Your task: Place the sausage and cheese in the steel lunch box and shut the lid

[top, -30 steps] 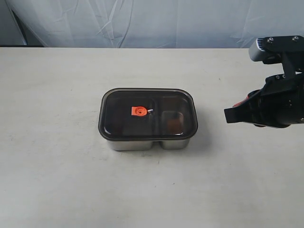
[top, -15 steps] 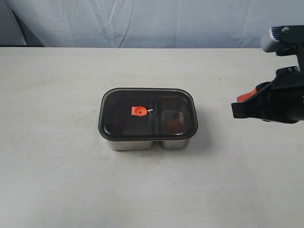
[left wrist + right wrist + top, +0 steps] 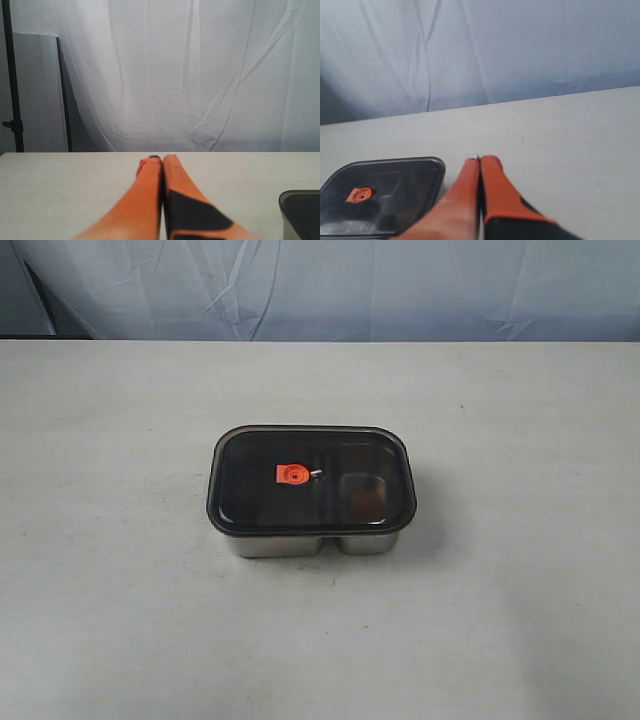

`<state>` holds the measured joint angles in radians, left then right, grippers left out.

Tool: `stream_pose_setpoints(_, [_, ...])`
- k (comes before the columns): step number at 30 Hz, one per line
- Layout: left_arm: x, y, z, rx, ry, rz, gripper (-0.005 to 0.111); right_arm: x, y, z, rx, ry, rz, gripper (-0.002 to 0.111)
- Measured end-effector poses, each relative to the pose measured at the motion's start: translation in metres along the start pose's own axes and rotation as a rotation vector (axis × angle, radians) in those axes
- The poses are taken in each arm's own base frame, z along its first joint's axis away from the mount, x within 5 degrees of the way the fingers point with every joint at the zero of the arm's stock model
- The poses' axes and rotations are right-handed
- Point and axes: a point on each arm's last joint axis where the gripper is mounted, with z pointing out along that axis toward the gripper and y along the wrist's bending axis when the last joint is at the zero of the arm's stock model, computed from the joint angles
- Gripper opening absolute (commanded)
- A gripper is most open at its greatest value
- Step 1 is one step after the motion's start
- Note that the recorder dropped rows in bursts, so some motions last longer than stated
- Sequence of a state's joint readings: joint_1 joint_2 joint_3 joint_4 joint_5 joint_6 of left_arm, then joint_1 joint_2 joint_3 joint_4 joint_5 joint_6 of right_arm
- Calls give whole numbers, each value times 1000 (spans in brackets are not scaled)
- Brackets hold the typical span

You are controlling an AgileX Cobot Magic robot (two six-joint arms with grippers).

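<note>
As I stood at the near edge of the table point(image 3: 120, 640), pale bare tabletop lay in front of the steel lunch box point(image 3: 310, 543). The box sat about mid-table, and only a low band of its shiny wall showed under the lid point(image 3: 250, 502). That dark, smoky lid sat flat and square on the box, covering both compartments, with its small orange valve tab point(image 3: 292, 474) near the centre. Through the tinted plastic a dull orange-brown patch, which I took for the cheese point(image 3: 362, 498), showed in the smaller compartment. The sausage I could not make out through the dark lid over the larger compartment. The right gripper point(image 3: 479, 161) hung well above the table, its orange fingers pressed together tip to tip and holding nothing. A rounded corner of the lid and the tab were just beside those fingers in its wrist view. The left gripper point(image 3: 162, 160) was likewise closed tight on nothing, and it sat farther off, with only a dark corner of the lid at the edge of its wrist view. Beyond the box the table ran on to a creased white curtain point(image 3: 400, 290). A thin black stand point(image 3: 12, 75) rose beside that curtain.
</note>
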<state>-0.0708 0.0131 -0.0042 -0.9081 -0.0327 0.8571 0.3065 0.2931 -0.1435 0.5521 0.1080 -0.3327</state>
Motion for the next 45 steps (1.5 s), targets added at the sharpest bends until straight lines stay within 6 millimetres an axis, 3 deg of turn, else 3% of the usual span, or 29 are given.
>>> stream_pose_setpoints(2, [0, 0, 0, 0, 0, 2, 0, 13, -9, -6, 76, -45, 43, 0])
stream_pose_setpoints(10, [0, 0, 0, 0, 0, 2, 0, 30, -18, -20, 186, -164, 83, 0])
stream_pose_setpoints(16, [0, 0, 0, 0, 0, 2, 0, 47, -12, -19, 131, -1, 117, 0])
stream_pose_setpoints(45, [0, 0, 0, 0, 0, 8, 0, 49, -11, -19, 121, 21, 120, 0])
